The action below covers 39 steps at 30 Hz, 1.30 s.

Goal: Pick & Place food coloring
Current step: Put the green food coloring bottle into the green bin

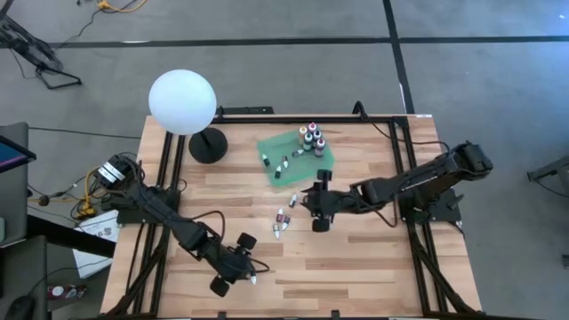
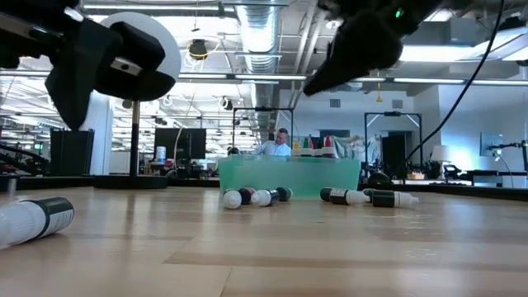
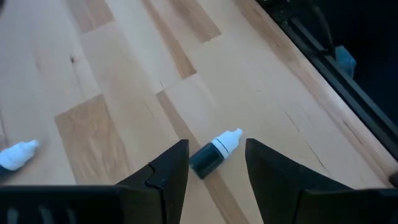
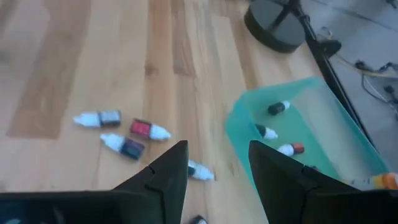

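Note:
Several small food coloring droppers lie on their sides on the wood table. One dark dropper with a white tip (image 3: 214, 154) (image 1: 253, 280) lies between the fingers of my open left gripper (image 3: 216, 168) (image 1: 240, 265), near the table's near edge, untouched. Another (image 3: 15, 155) lies off to one side. My open right gripper (image 4: 217, 165) (image 1: 313, 203) hovers at mid-table over a loose cluster of droppers (image 4: 124, 132) (image 1: 283, 219). Beyond them the green tray (image 1: 276, 142) (image 4: 323, 102) holds upright bottles (image 1: 311, 139) and lying droppers (image 4: 278, 107).
A white globe lamp (image 1: 182, 102) on a dark round base (image 1: 208, 145) stands at the table's far left. Black frame rails run along the left and right table edges (image 1: 409, 160). Bare wood lies toward the near right. In the low view, droppers (image 2: 256, 197) lie before the tray (image 2: 289, 175).

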Each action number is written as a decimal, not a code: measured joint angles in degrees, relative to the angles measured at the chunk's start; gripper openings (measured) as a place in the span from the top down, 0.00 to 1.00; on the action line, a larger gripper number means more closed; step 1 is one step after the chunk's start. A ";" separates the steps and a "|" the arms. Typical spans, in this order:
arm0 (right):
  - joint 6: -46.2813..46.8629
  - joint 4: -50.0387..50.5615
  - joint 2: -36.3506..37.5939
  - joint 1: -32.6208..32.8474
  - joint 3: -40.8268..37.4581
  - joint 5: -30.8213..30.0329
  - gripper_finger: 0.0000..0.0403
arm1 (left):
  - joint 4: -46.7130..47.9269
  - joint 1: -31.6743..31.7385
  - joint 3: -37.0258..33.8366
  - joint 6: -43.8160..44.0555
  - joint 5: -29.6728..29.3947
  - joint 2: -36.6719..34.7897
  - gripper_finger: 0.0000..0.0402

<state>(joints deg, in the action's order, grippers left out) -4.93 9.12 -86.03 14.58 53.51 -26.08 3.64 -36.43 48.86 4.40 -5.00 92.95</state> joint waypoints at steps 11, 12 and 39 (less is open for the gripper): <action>2.08 0.05 1.15 6.08 -0.02 -6.88 0.60 | -2.16 -0.23 0.01 -5.15 -0.21 1.62 0.62; 2.08 0.11 1.15 6.45 -0.02 -7.25 0.60 | -3.02 -0.06 0.13 -5.15 -0.13 2.26 0.62; 5.01 -0.11 1.10 8.96 -0.02 -7.38 0.60 | -1.02 1.81 0.02 -7.34 -1.07 7.63 0.62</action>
<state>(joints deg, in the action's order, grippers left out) 0.08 9.01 -84.93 23.54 53.49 -33.46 2.63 -34.62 48.88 -2.95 -6.07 100.57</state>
